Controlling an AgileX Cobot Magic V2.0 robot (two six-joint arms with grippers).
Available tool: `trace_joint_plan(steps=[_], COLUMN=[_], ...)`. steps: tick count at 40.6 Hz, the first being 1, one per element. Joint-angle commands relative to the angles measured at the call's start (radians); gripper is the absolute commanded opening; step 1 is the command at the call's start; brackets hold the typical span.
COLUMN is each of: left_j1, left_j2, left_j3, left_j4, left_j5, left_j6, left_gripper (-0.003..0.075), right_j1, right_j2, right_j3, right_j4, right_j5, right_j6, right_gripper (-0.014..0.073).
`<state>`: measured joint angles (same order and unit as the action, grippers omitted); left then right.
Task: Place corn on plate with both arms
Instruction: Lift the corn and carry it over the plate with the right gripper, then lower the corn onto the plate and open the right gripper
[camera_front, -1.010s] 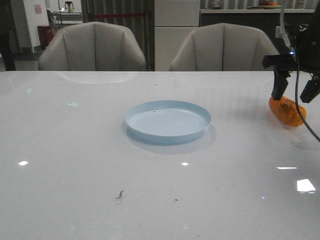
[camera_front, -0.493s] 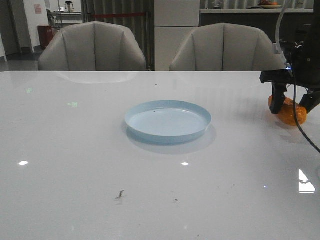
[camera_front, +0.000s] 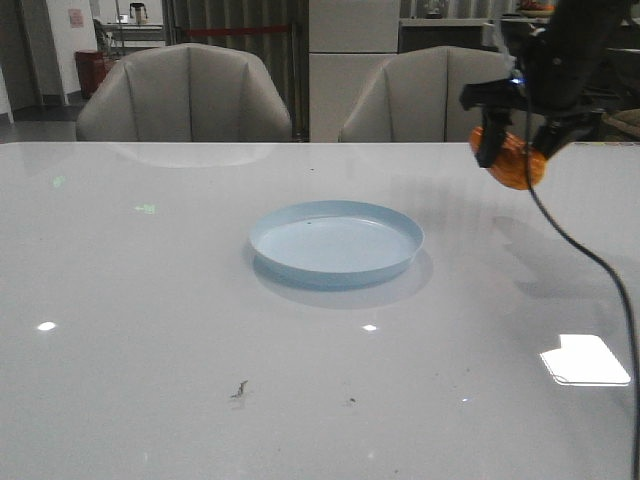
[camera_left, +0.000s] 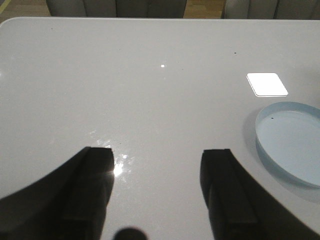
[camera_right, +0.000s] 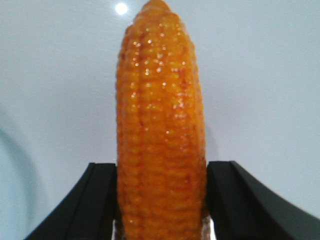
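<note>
Up at the far right of the front view, our right gripper (camera_front: 515, 150) holds the corn (camera_front: 512, 160) in the air, well above the white table (camera_front: 150, 330). The corn is a stubby orange-yellow cob with bumpy rows of kernels. Our two dark fingers are pressed against its sides, one on each flank. A black cable (camera_front: 590, 260) hangs from our right arm and curves down along the right edge of the picture.

From our right wrist camera the corn (camera_right: 160, 130) fills the middle of the picture, lying lengthwise between the gripper's (camera_right: 161, 200) black fingers (camera_right: 90, 200), which touch it on both sides. Its rounded tip points away from us, over bare table.

The plate (camera_front: 337, 243) sits near the middle of the table, round, shallow and pale blue, with a low raised rim. Nothing lies on it. It is well apart from the corn, lower and to our left of it.

Our left gripper (camera_left: 157, 195) shows only in its own wrist camera. Its two dark fingers are spread apart with bare table between them, pinching nothing. Part of the plate (camera_left: 290, 142) shows at the edge of that picture, off to one side of the fingers.

Two grey padded chairs (camera_front: 185, 95) stand behind the table's far edge.
</note>
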<state>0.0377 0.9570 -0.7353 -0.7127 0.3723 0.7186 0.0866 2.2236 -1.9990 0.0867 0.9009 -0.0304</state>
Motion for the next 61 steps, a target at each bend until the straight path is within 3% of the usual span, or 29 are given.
trace_joint_plan(steps=[1, 18, 23, 29, 32, 44, 49, 61], left_j1=[0.0, 0.0, 0.0, 0.0, 0.0, 0.0, 0.0, 0.0], left_j2=[-0.015, -0.015, -0.015, -0.015, -0.015, -0.015, -0.015, -0.015], left_j3=[-0.03, -0.03, -0.03, -0.03, -0.03, -0.03, -0.03, -0.03], left_j4=[-0.033, -0.033, -0.033, -0.033, -0.033, -0.033, -0.033, -0.033], left_j5=[-0.06, -0.06, -0.06, -0.053, -0.053, -0.053, -0.053, -0.075], left_j6=[-0.002, -0.002, -0.002, -0.002, -0.002, -0.002, -0.002, -0.002], left_gripper=[0.0448, 0.0448, 0.0448, 0.0448, 0.0448, 0.0448, 0.0448, 0.0448], right_j1=[0.074, 0.344, 0.367, 0.367, 0.367, 0.355, 0.334, 0.178], right_j2=[-0.072, -0.019, 0.019, 0.047, 0.045, 0.04, 0.035, -0.146], right_j3=[-0.062, -0.064, -0.064, -0.064, -0.069, -0.237, -0.353, -0.403], right_j4=[0.017, 0.017, 0.015, 0.01, 0.01, 0.021, 0.02, 0.036], right_j5=[-0.007, 0.01, 0.074, 0.12, 0.113, 0.136, 0.226, 0.31], right_j6=[-0.027, -0.052, -0.052, -0.051, -0.044, -0.039, -0.033, 0.013], right_gripper=[0.0282, 0.0283, 0.0357, 0.053, 0.0573, 0.0573, 0.0573, 0.0573])
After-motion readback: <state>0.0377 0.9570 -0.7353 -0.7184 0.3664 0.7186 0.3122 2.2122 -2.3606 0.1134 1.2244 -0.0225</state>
